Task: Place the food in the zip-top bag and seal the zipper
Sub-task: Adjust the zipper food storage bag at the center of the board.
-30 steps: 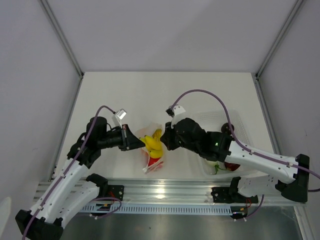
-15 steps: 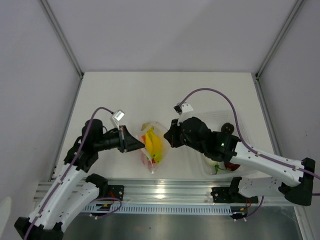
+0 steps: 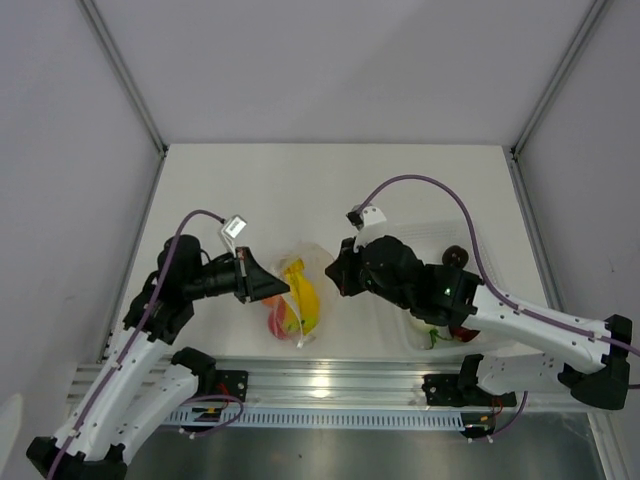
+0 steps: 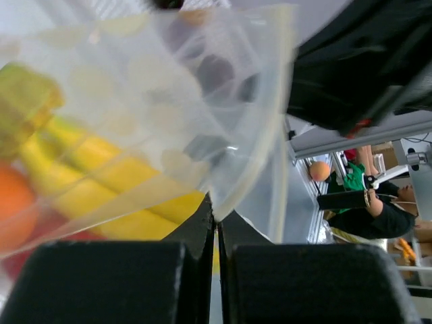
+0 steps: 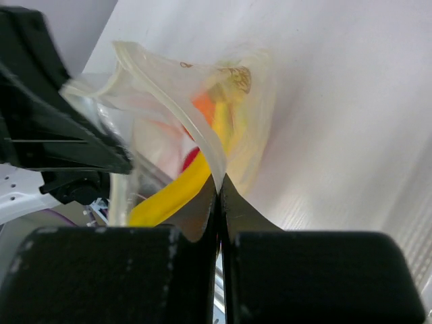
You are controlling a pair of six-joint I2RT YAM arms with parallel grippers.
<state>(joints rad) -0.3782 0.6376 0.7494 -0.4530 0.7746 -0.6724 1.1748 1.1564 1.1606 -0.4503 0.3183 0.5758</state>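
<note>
Both tools are pressed together on the zip-top bag (image 3: 316, 256), one at each end of its mouth edge. Closest to the left wrist camera, the left tool (image 4: 216, 233) has its two black fingers (image 4: 108, 283) squeezed to a hairline gap, and clear plastic comes up out of that gap. The right tool (image 5: 219, 202) looks the same from its own camera, with the film caught between its tips.

Just past the fingertips is the food. The yellow banana bunch (image 3: 303, 292) lies inside the bag with its long axis running near to far. Its far end leans a little left and its near end a little right. The orange ball (image 4: 12, 202) sits against the bananas. A red piece (image 3: 276, 320) lies in the bag's near left corner, beside the bananas' near end. The bag's long axis follows the bananas: its bottom points at the far edge of the desk (image 3: 250, 190), and its mouth lies on the near side, between the two tools.

The zipper (image 5: 197, 128) rises from the right tool's tips and arches toward the left tool, bowed rather than flat. I cannot tell whether its two halves are pressed together, or whether the bag's bottom rests on the desk.

Right of the bag, under the right arm, a clear tray (image 3: 495, 245) sits on the desk. A red round fruit (image 3: 463, 332) with a green stem lies in its near corner, partly hidden by the arm.
</note>
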